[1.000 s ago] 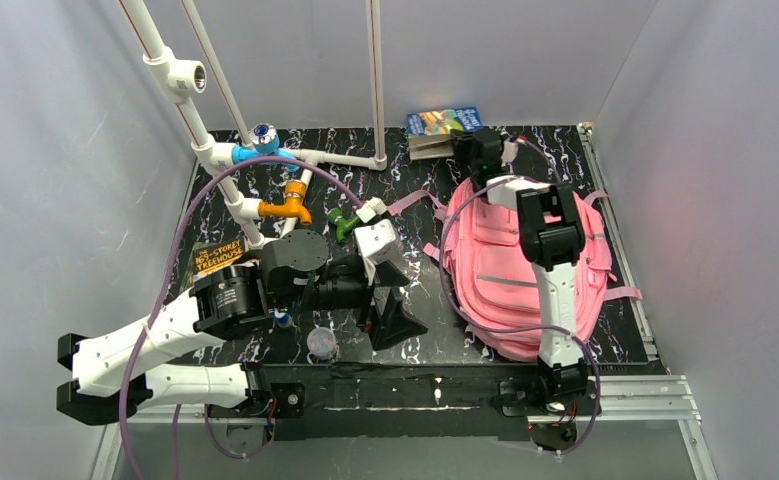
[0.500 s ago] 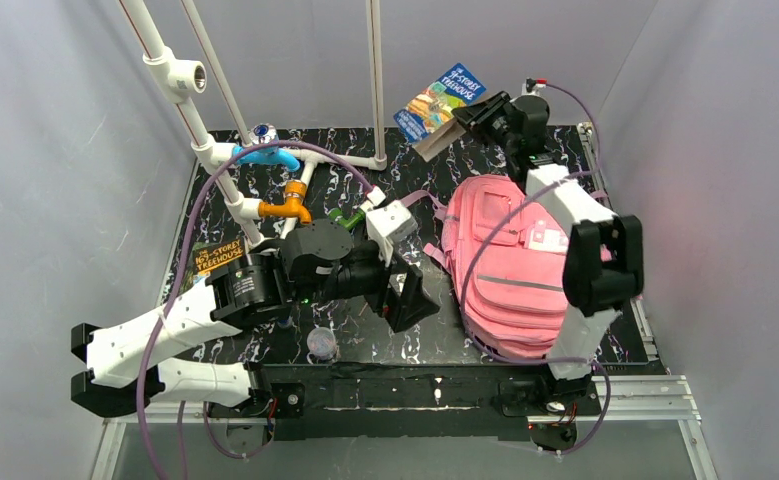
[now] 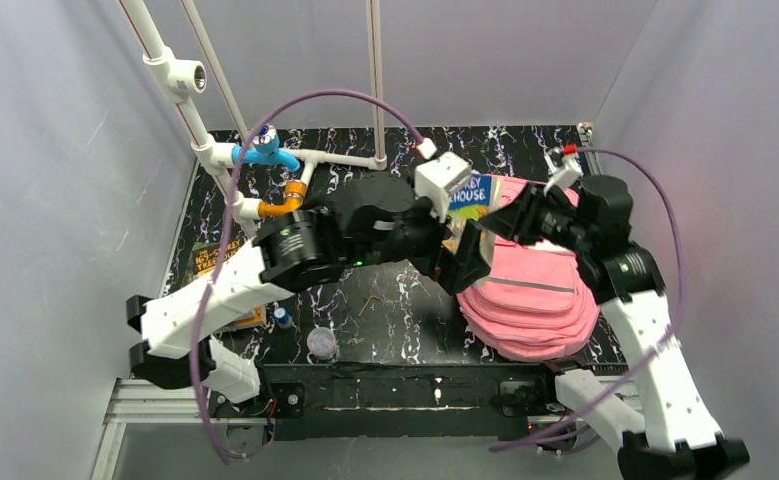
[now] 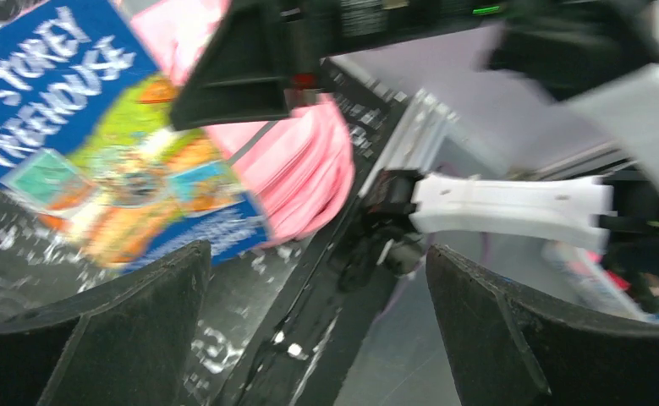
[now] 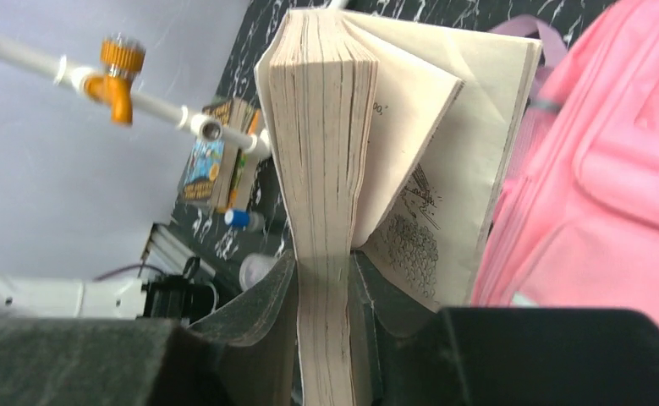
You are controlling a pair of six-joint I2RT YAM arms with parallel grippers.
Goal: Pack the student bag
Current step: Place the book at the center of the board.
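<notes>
vs half a second ago: the right gripper has brought the blue-covered paperback book from by the back wall up and over the far end of the large pink fabric backpack. the left gripper has swung across from mid-table to the pack's left edge, just beside the book.

the right claw is partly closed, pinching the book's page block, with loose pages fanning out in the right wrist view. the left claw is spread wide with nothing in it.

the backpack lies flat on the right side of the black marbled table, near the front edge, and looks unmoved.

hidden: the pack's far end sits under the book and both claws, so i can't tell if it's unzipped. the left wrist view is motion-blurred. a second paperback at table left is mostly covered by the left arm.
</notes>
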